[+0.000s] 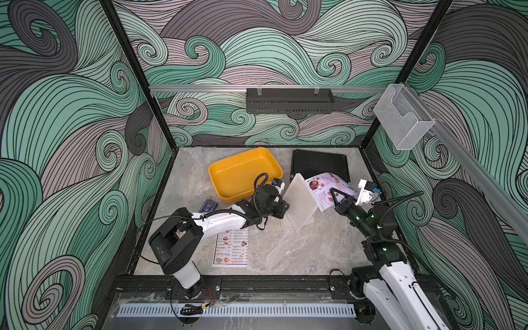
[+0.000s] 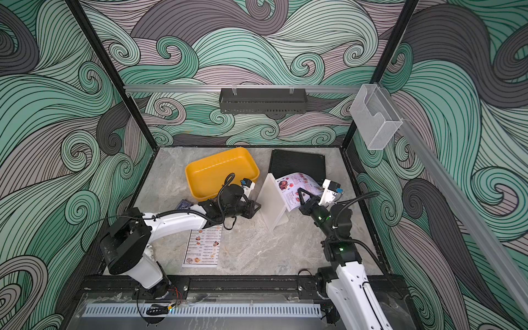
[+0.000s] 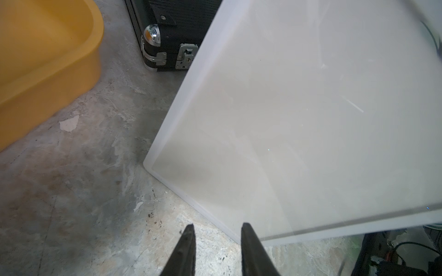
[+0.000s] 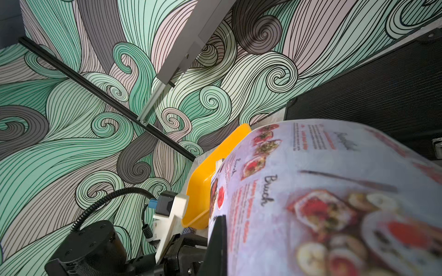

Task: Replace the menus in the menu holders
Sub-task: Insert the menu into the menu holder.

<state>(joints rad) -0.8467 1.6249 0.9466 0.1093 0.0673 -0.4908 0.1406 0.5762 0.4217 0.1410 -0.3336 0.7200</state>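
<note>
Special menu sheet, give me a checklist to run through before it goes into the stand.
1. Right tool shut on special menu: ok.
2. Menu flat enough to slide: not ok, curled.
3. Stand up on its foot: ok.
4. Left tool gripping stand: not ok, jaws open by its corner.
5. White menu out of stand, on table: ok.
6. Menu edge lined up with slot: cannot tell.

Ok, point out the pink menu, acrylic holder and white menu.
pink menu (image 1: 325, 185): in a top view, printed face.
acrylic holder (image 1: 299, 201): in a top view, panel middle.
white menu (image 1: 231, 248): in a top view, sheet middle.
</note>
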